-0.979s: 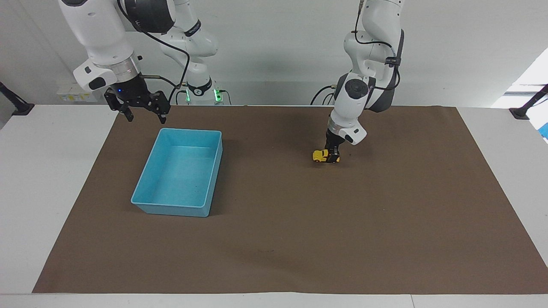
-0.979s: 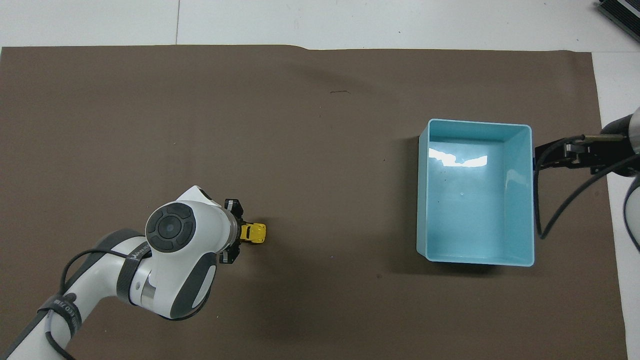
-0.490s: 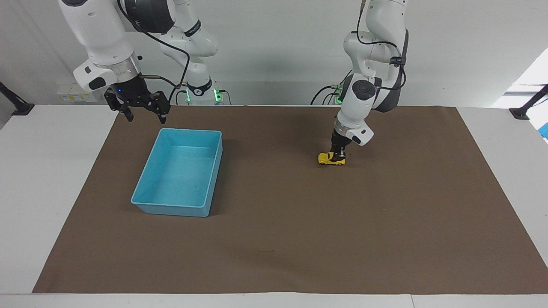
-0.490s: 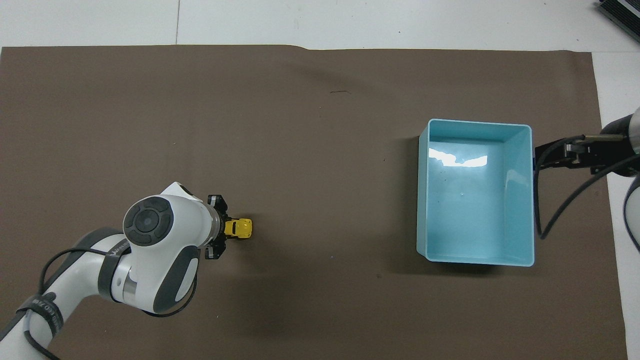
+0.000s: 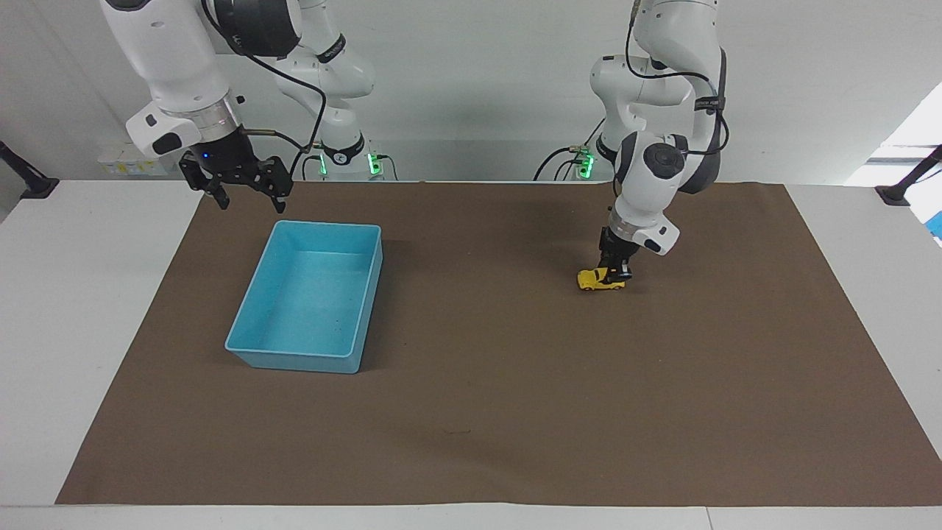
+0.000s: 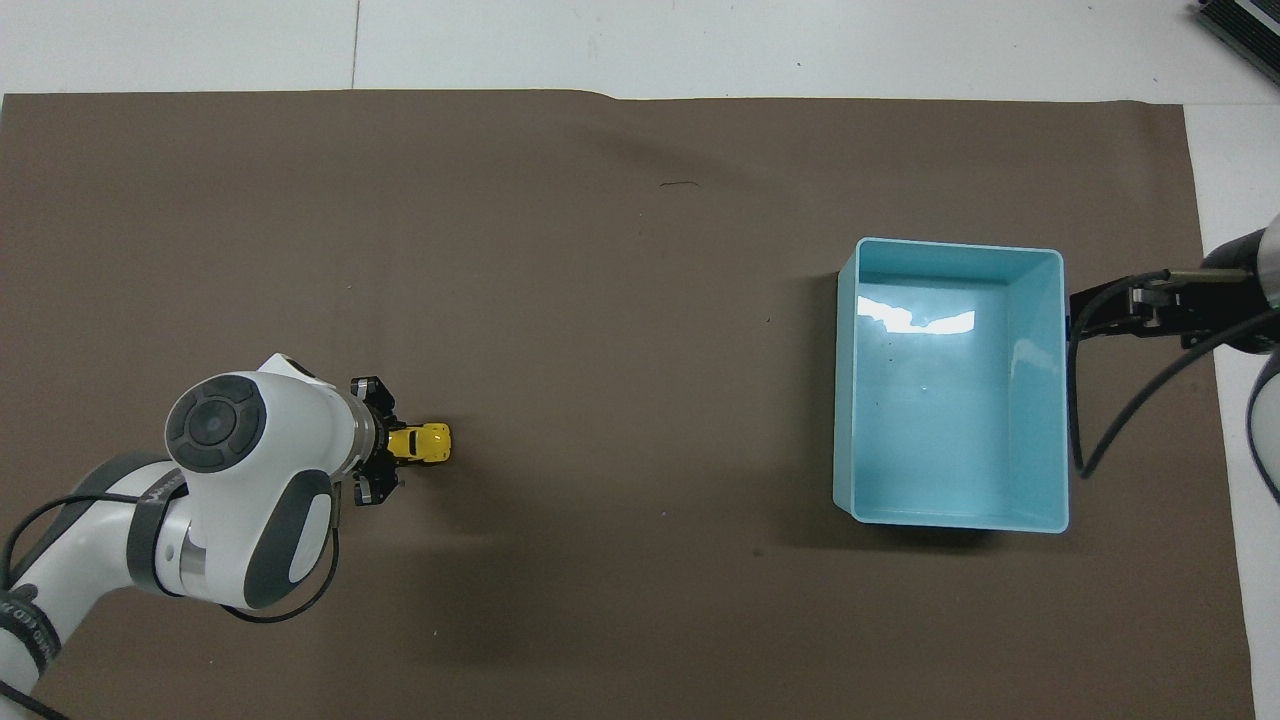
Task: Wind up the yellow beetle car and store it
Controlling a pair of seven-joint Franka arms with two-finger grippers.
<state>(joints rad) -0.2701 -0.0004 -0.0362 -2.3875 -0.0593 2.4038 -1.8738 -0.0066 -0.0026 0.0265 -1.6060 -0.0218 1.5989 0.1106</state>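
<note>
While the left hand grips the rear of the yellow car, the car rests with its wheels on the brown mat toward the left arm's end of the bench. Well apart, the blue bin stands toward the right arm's end. Right hand, fingers spread, waits above the mat's edge just beside the bin.

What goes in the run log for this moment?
left gripper: shut on toy car, car on mat | right gripper: open, waiting beside bin | bin: empty
</note>
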